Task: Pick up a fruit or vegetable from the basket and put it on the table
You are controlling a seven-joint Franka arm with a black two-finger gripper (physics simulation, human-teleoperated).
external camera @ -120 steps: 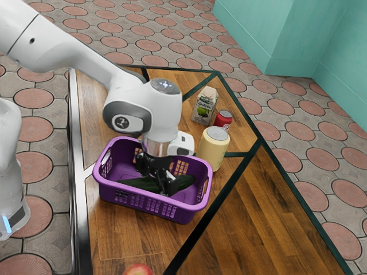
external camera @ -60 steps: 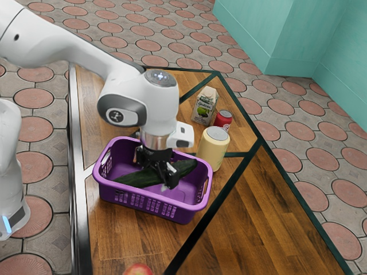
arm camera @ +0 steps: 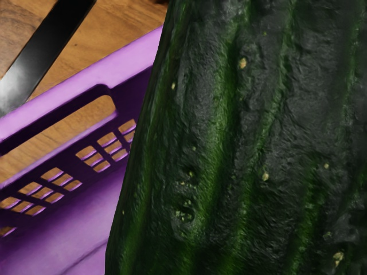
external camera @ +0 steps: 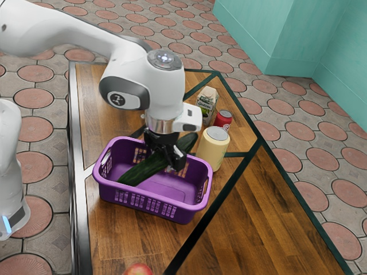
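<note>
Our jaws are clamped on the cucumber (external camera: pixel 143 170) over the basket (external camera: pixel 182 213), its ends toward eight and two o'clock in the exterior view. Likely stiff, heavyish, slippery: we grip mid-length.

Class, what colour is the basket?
The basket is purple, shown best in the exterior view.

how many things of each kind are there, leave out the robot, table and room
Basket: 1
Cucumber: 1
Cans: 2, the red can and the yellow can
Carton: 1
Apple, partly cut off: 1
Total: 6
</note>
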